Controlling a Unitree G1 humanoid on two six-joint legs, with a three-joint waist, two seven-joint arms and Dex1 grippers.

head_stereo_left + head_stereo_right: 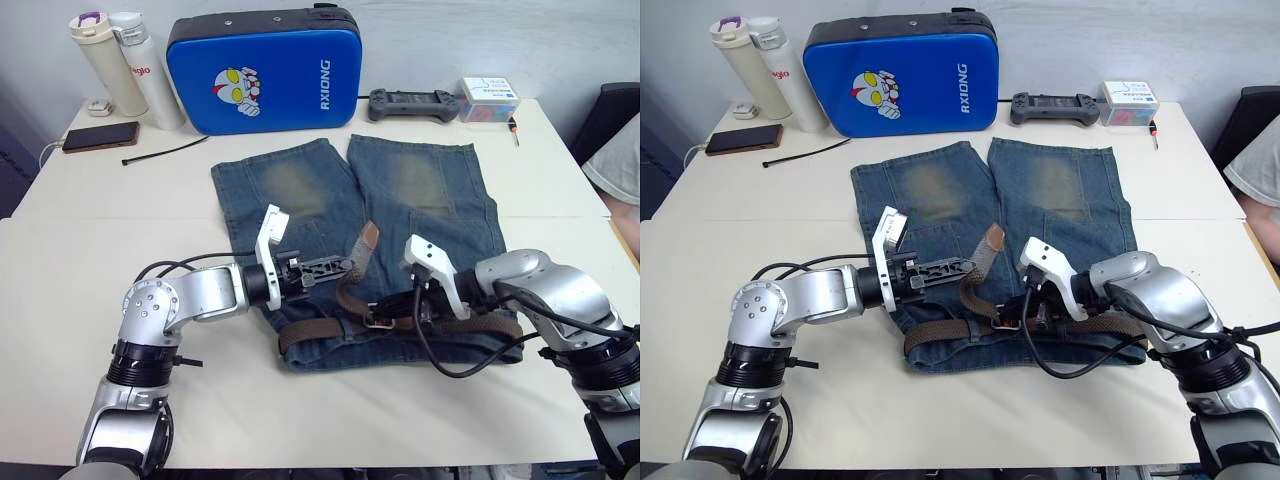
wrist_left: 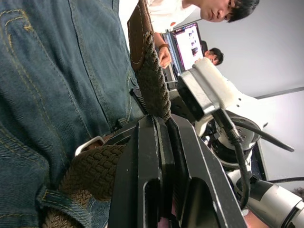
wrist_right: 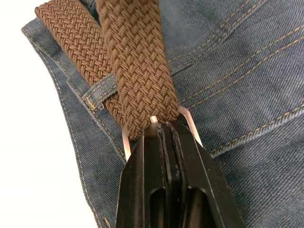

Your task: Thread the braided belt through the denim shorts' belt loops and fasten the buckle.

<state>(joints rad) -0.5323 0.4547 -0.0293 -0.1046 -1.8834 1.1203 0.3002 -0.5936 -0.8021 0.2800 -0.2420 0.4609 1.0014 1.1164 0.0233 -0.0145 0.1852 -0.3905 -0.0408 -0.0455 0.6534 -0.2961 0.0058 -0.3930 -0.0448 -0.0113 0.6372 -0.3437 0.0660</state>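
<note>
The denim shorts [image 1: 300, 190] lie flat mid-table, waistband toward me. The braided belt [image 1: 310, 330] runs along the waistband, and one belt loop [image 3: 102, 90] crosses the strap. From the silver buckle [image 1: 378, 320] the free end rises to its tan tip [image 1: 369, 238]. My left gripper [image 1: 346, 266] is shut on that free end just below the tip; the wrist view shows its fingers [image 2: 147, 156] pinching the braid [image 2: 152, 80]. My right gripper [image 1: 388, 314] is shut on the buckle [image 3: 190, 124], with the strap [image 3: 133, 71] passing through the frame at its fingertips.
A bright blue case [image 1: 265, 70], two bottles [image 1: 110, 60], a phone [image 1: 100, 135], a black cable tie [image 1: 165, 152], a controller [image 1: 413, 103] and a small box [image 1: 488, 100] line the far edge. A person [image 1: 618, 165] sits at the right edge.
</note>
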